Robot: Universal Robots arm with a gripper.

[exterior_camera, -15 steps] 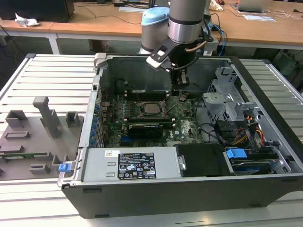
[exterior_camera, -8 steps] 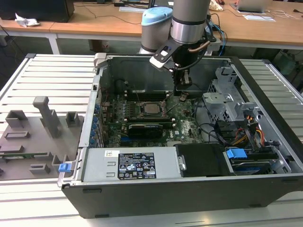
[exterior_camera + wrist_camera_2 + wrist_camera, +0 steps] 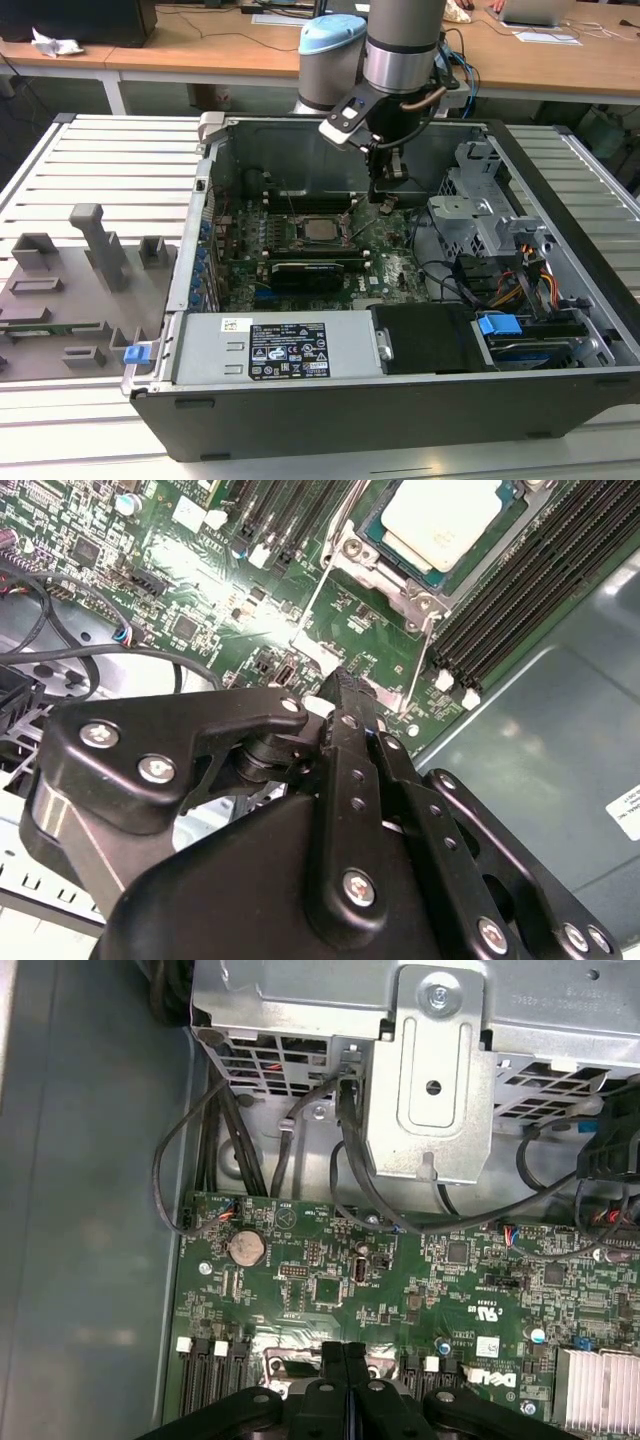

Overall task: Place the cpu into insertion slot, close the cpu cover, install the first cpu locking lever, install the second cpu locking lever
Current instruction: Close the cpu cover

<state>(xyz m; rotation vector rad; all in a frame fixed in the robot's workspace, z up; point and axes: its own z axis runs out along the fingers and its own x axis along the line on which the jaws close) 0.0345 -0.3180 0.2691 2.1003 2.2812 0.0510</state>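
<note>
- The cpu [image 3: 440, 520] is sitting flat in the insertion slot [image 3: 342, 238] on the green circuit board [image 3: 330, 1290], pale metal top facing up, so placing it is looking done
- The cpu cover [image 3: 385, 577] is lying down around the chip as a dull silver frame; judging from that, closing it is also looking done
- Two thin wire locking levers are running out from the socket's corners, one lever [image 3: 322, 585] slanting across the board and the other lever [image 3: 418, 665] ending just beside the fingertips; whether either is sitting under its catch I cannot tell
- The gripper [image 3: 340, 680] is hanging low over the board near those lever ends, apart from the chip, with its fingers [image 3: 333, 1360] pressed together and clamping nothing
- In the first wrist view a bright metal piece [image 3: 285, 1365] is showing just beside the fingertips, probably a lever handle
- The step in hand is, as I am judging it, the seating of a locking lever, the tips working as a pusher, not as a clamp
- That work is calling for pressing on the wire handle only, down and sideways under its hook, keeping off the small board parts and the memory slots [image 3: 520, 590]
- Farther out, the computer case [image 3: 400, 420] is resting open on the slatted surface [image 3: 100, 160]
</note>
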